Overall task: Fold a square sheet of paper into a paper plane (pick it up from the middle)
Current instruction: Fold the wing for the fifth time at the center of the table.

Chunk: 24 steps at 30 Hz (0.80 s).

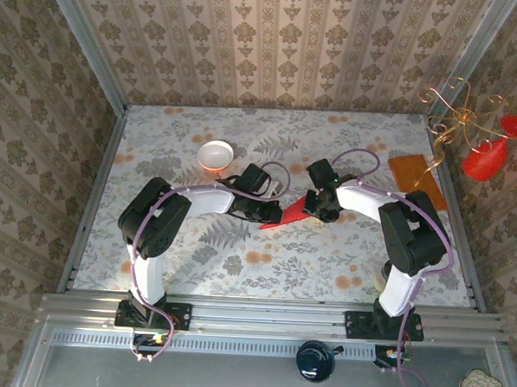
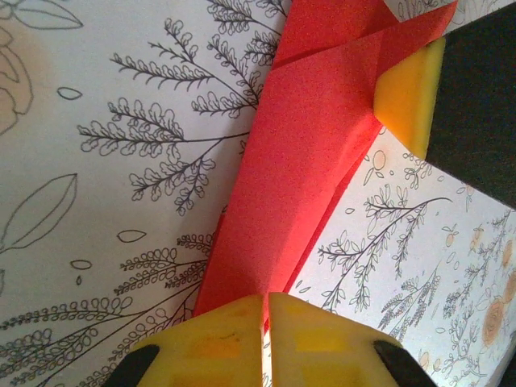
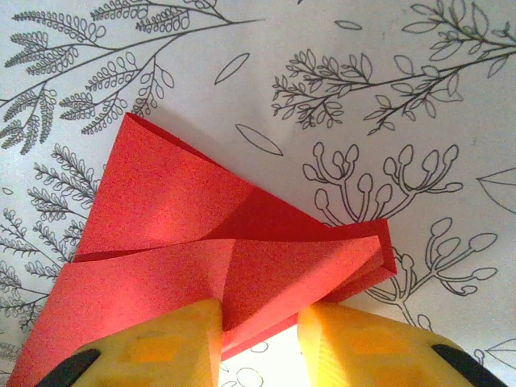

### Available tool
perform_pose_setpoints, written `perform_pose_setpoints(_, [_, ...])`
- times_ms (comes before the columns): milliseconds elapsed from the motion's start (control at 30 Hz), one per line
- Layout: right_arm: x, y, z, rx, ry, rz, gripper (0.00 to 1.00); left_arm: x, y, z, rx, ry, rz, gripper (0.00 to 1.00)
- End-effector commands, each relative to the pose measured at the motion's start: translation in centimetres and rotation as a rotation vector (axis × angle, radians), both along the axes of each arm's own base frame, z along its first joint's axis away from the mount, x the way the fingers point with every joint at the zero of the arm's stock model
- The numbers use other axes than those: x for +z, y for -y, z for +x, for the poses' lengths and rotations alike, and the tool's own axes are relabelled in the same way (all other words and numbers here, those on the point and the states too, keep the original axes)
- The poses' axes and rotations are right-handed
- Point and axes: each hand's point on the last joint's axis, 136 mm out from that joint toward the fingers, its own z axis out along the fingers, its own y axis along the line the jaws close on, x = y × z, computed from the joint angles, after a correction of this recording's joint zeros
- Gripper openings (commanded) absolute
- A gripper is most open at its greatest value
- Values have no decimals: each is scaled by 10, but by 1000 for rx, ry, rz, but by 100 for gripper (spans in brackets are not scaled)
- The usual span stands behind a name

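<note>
Two grippers meet in the middle of the table over the red paper. It is partly folded into a narrow wedge and lies flat between them. Left gripper: pads clenched together on the wedge's narrow end. Right gripper: fingers spread, straddling the layered flaps at the wide end, with one pad touching the paper's edge and no pinch. The step looks like creasing a wing fold. To do it well, the left should anchor with a firm pinch. The right should press flat and run along the fold line, edges lined up with the centre crease. Risk: a sideways drag skews the layers or tears the thin paper.
</note>
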Motion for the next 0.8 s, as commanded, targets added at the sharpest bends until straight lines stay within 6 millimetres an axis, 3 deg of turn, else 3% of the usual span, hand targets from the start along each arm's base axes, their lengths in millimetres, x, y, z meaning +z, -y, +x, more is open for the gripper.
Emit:
perform_pose_setpoints(0, [-31, 5, -12, 11, -75, -37, 33, -12, -8, -5, 19, -41, 30, 12])
perform_pose_setpoints(267, [-32, 2, -13, 19, -80, -20, 34, -17, -13, -13, 14, -64, 46, 11])
perform_pose_setpoints(767, [-13, -4, -7, 42, -32, 22, 39, -29, -21, -18, 13, -75, 87, 10])
